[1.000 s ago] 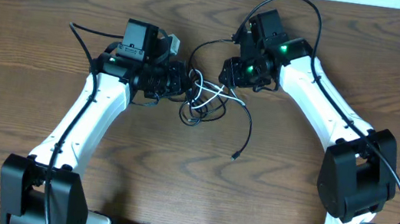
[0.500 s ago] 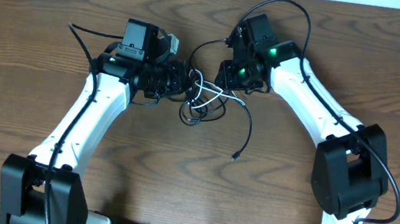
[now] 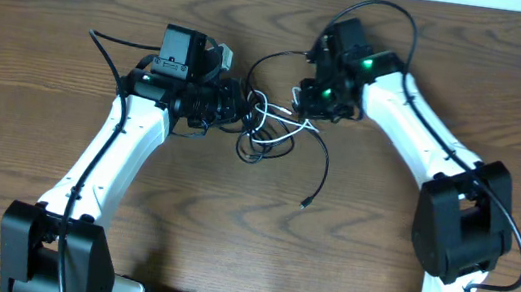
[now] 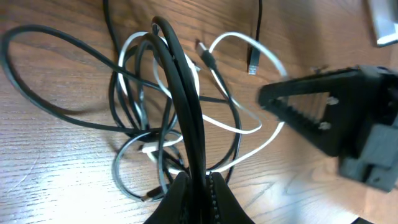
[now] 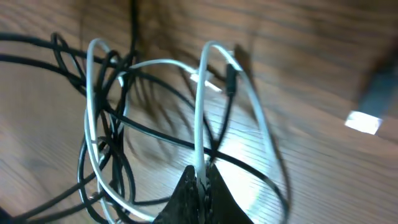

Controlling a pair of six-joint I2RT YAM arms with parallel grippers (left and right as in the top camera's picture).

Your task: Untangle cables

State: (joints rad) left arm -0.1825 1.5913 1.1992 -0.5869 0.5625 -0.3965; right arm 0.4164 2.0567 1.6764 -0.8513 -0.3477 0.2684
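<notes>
The cables (image 3: 268,129) lie as a knot of thin black and white cords on the table between my two arms. My left gripper (image 3: 241,109) is at the knot's left side. In the left wrist view it (image 4: 198,182) is shut on a doubled black cable (image 4: 186,99) that rises from the jaws. My right gripper (image 3: 297,108) is at the knot's upper right. It (image 5: 202,171) is shut on a white cable (image 5: 200,93) that loops up over black strands (image 5: 155,134). One black cord trails down to a free plug tip (image 3: 305,204).
Wooden table (image 3: 42,47) all round. A black cord arcs behind the knot (image 3: 274,59). The right gripper's dark fingers (image 4: 311,118) show at the right of the left wrist view, close to a white loop (image 4: 249,46) and a small plug (image 4: 252,65).
The right gripper has closed on the white cable, and its arm swung slightly left and back. The left arm and its grip have not moved.
</notes>
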